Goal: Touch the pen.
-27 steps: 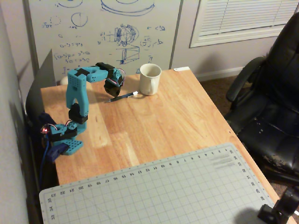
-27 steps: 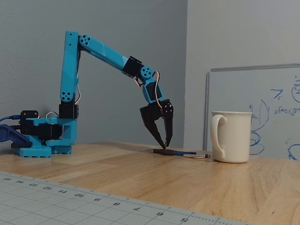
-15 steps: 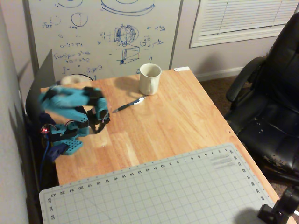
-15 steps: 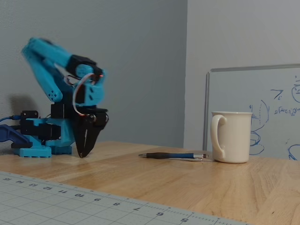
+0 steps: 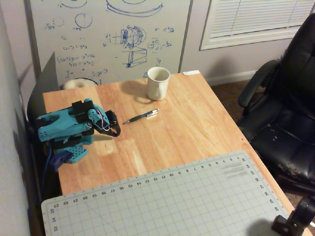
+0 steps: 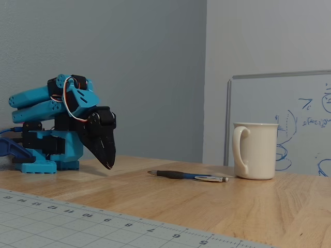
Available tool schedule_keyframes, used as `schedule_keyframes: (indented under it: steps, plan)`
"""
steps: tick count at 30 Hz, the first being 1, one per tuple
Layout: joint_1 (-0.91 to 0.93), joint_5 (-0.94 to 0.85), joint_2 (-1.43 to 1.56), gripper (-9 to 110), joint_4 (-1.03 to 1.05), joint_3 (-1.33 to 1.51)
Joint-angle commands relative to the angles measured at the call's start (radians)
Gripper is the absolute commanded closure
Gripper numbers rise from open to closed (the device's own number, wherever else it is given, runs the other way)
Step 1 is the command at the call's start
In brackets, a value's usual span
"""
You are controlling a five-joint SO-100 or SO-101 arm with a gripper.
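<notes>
The pen (image 5: 141, 116) (image 6: 186, 175) is a slim dark blue ballpoint with a silvery end. It lies flat on the wooden table, just in front of the cream mug (image 5: 158, 83) (image 6: 255, 150). My blue arm is folded back over its base at the table's left side. Its black gripper (image 5: 115, 131) (image 6: 108, 165) is shut and points down, its tip just above the wood. It holds nothing. A short stretch of bare wood separates it from the pen's dark tip.
A grey cutting mat (image 5: 167, 201) covers the near part of the table (image 5: 187, 123). A whiteboard (image 5: 108, 39) leans behind the far edge. A black office chair (image 5: 283, 113) stands to the right of the table in the overhead view.
The arm has pulled back from the pen and folded down over its base. The gripper stayed shut. The pen has shifted and turned, its silvery end now farther from the mug.
</notes>
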Motion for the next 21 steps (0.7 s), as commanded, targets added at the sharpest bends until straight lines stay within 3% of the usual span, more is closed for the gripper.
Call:
schedule_keyframes:
  steps: [1, 21]
  plan:
    - [0.018, 0.009, 0.005, 101, 0.003, -0.014]
    - [0.014, 0.023, 0.015, 101, -0.003, -0.032]
